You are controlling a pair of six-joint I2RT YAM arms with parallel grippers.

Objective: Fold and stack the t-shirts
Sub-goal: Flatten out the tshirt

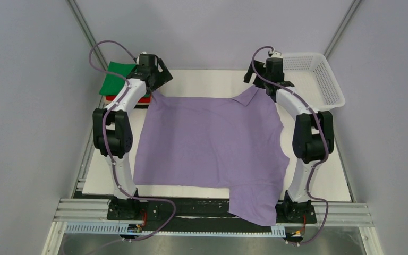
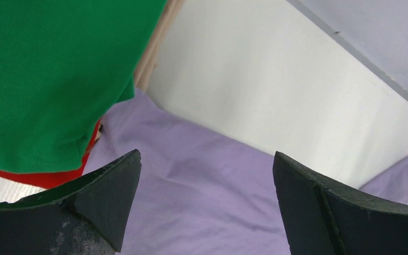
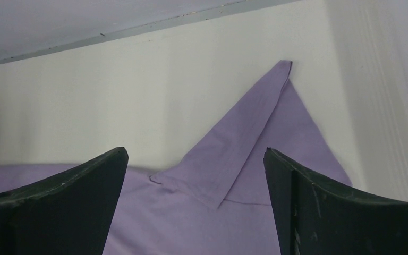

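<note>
T-shirt (image 1: pixel 212 138), lavender, flat, far corners just beneath left hand (image 2: pixel 206 154) and right hand (image 3: pixel 195 150), both wide open and empty

White surface (image 1: pixel 191 79), lavender t-shirt (image 1: pixel 212 143) spread flat across its middle, one end hanging over the near edge, folded green t-shirt (image 1: pixel 116 79) atop red t-shirt (image 1: pixel 144 99) at far left corner, white mesh basket (image 1: pixel 319 74) at far right corner.

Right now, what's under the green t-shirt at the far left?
A red t-shirt edge shows beneath the green t-shirt, and a tan edge too. A black edge shows at the bottom of the pile.
</note>
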